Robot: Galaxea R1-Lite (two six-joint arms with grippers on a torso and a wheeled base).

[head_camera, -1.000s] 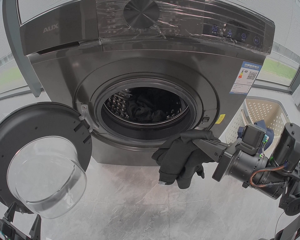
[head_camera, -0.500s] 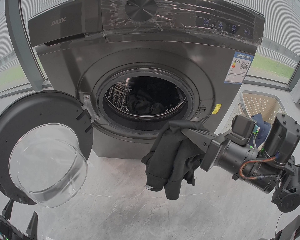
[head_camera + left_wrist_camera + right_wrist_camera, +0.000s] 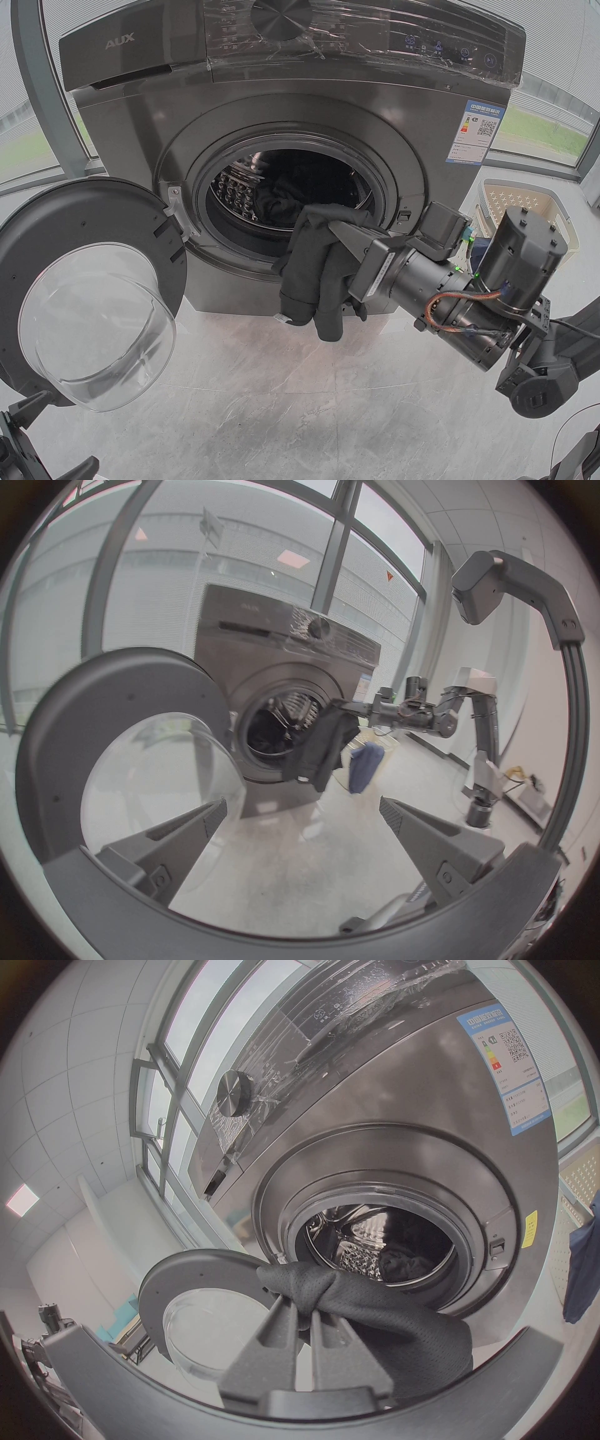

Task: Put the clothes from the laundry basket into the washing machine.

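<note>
Left gripper (image 3: 302, 802) low at near left, fingers spread. Door (image 3: 87, 250) swung open at left. Black garment (image 3: 315, 269) hangs just before the washing machine (image 3: 312, 106) drum mouth, pinched by right gripper (image 3: 334, 226). Laundry basket (image 3: 531, 200) at right, blue cloth (image 3: 365, 764) draped over it.

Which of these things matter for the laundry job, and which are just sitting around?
Job: black garment, held in the right gripper; washing machine, its open door; laundry basket; blue garment.
Lying about: energy label; plastic film over the controls.
</note>
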